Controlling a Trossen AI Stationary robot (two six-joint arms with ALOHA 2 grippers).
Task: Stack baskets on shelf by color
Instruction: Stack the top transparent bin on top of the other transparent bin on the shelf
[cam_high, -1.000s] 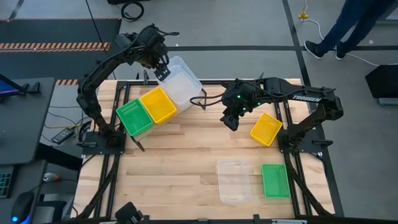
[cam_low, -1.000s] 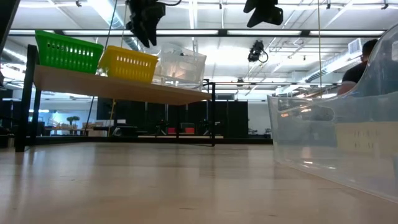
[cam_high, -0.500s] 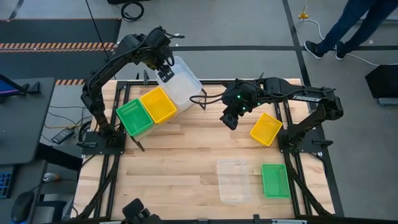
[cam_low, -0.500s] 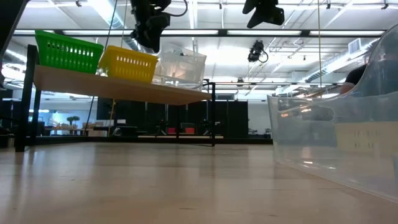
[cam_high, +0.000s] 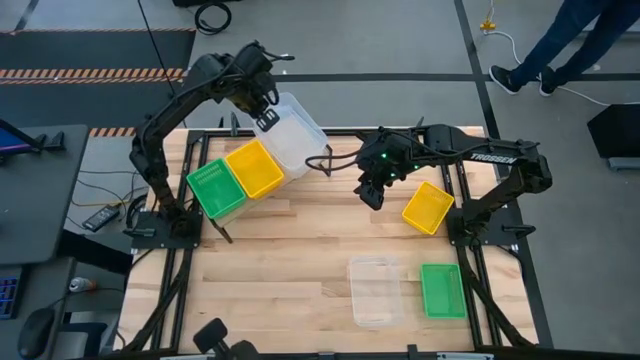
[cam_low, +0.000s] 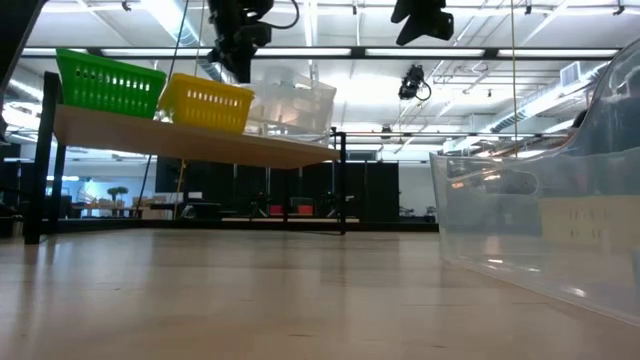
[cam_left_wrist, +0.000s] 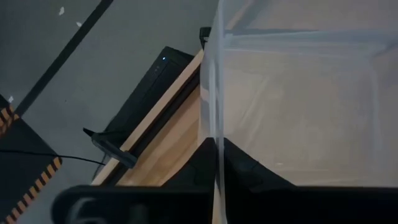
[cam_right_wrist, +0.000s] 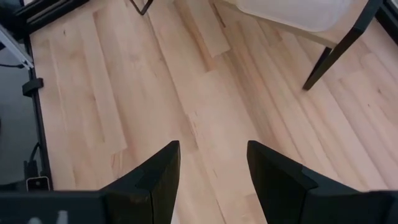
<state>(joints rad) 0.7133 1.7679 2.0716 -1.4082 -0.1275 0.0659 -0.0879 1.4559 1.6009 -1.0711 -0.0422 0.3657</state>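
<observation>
So the left hand (cam_high: 266, 120) is up at the back of the shelf (cam_low: 200, 143), pinched shut on the thin wall of the clear basket (cam_high: 295, 135) sitting there. The left wrist view makes it plain: both fingers (cam_left_wrist: 245, 168) squeeze together with the translucent rim running right between them. That clear basket (cam_low: 292, 103) is on the shelf's far end, just beside the yellow basket (cam_high: 255, 168), which in turn sits against the green basket (cam_high: 217, 188). All three are lined up in a row on the slanted board, green at one end, yellow in the middle, clear at the other. In the low view the clear one looks tilted a bit compared with its neighbours.

The right hand (cam_high: 370, 194) hangs above the wooden surface (cam_high: 290, 270) near the middle, partway open with nothing in it; the right wrist view shows its two fingers (cam_right_wrist: 155, 180) apart over bare planks, with a shelf leg farther off.

Loose stuff on the surface: another yellow basket (cam_high: 428, 207) close to the right arm, a second clear basket (cam_high: 374, 291) near the front edge, and a green basket (cam_high: 441, 290) just beside it. That front clear one fills the right side of the low view (cam_low: 540, 225).

A person's legs (cam_high: 560, 40) show on the floor beyond the surface, at the top right
</observation>
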